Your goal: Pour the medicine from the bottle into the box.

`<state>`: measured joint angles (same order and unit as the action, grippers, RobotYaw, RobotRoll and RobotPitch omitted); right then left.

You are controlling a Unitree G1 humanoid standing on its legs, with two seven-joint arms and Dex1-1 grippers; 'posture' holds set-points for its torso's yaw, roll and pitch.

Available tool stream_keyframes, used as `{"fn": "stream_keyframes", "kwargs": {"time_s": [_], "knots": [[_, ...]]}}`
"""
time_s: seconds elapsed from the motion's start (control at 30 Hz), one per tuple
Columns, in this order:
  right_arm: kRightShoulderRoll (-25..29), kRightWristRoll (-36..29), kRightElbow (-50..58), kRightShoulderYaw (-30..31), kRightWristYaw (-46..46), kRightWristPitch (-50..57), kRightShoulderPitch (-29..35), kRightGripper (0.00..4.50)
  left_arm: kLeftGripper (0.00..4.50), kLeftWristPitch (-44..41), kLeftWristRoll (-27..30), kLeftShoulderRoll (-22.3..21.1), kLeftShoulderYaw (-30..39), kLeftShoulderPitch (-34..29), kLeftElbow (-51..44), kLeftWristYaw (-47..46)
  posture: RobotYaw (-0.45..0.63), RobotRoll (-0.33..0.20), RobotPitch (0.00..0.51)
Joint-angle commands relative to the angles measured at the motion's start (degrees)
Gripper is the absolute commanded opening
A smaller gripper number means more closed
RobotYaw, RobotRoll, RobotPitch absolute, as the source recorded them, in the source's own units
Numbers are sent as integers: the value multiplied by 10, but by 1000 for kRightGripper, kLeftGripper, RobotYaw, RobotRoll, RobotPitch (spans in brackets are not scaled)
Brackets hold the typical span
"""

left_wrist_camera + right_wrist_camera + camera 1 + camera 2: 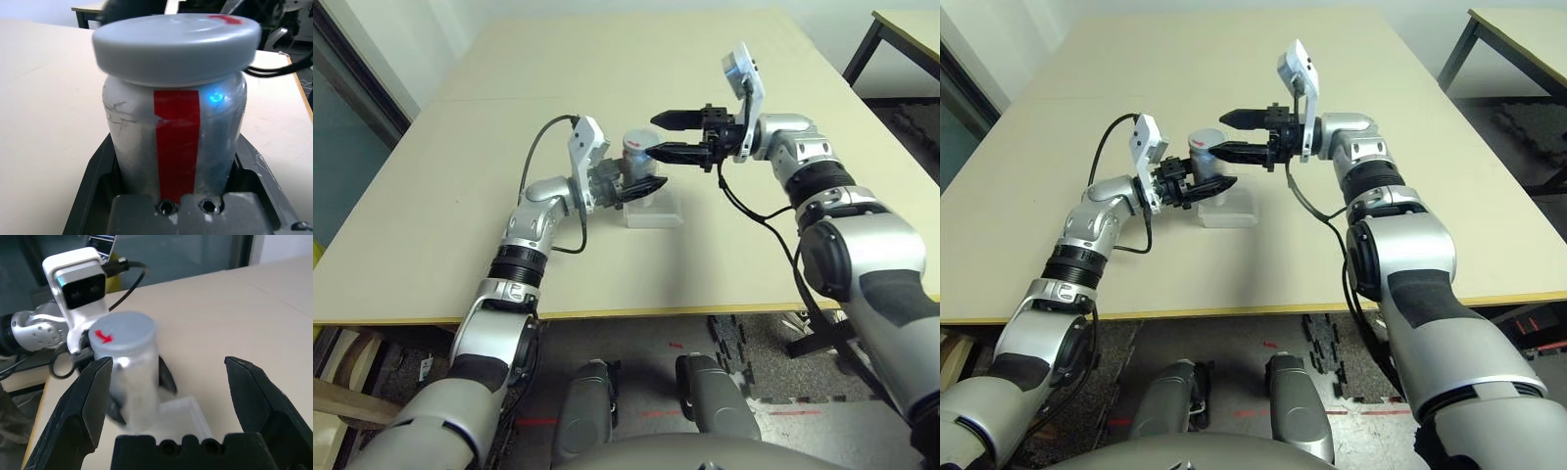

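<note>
Two silver arms reach over the wide beige counter (pixel 460 196), meeting near its middle. The left hand (pixel 636 186) is clamped on the bottle (pixel 637 157), its black fingers (pixel 98 196) pressed against both sides of the lower body while the bottle stands upright, raised above the box (pixel 654 210). The right hand (pixel 668 135) comes in from three o'clock of the bottle with its jaws spread wide, one finger above the other; the lower fingertip reaches level with the bottle's top, just beside it, though whether it touches cannot be told.

The box, clear and whitish, lies flat on the counter just under and at five o'clock of the bottle.

The bottle is silver-grey and cylindrical, with a flat grey round cap (pixel 176 44) on top. The left wrist view brings out a vertical red stripe down the body and scratch marks on the side. The right wrist view adds a small red arrow (pixel 102 337) on the cap's top face.
</note>
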<state>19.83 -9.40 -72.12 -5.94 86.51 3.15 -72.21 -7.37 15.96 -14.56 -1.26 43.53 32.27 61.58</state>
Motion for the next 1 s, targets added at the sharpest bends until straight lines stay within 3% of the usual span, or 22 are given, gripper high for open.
{"fn": "stream_keyframes", "kwargs": {"time_s": [0.03,0.2,0.67,1.0], "knots": [[4,-3,2,8,56,36,5,4500,2650,8,4,0,2,7,6,4,-149,0,93],[3,-8,13,25,60,46,10,4500,2650,12,3,-1,6,12,15,5,-147,0,90],[-14,-11,4,-11,1,5,3,4500,2650,12,2,-4,4,12,12,9,-142,0,82],[-25,-11,9,-16,12,12,-2,4500,2650,16,1,1,3,11,15,9,-143,0,78]]}}
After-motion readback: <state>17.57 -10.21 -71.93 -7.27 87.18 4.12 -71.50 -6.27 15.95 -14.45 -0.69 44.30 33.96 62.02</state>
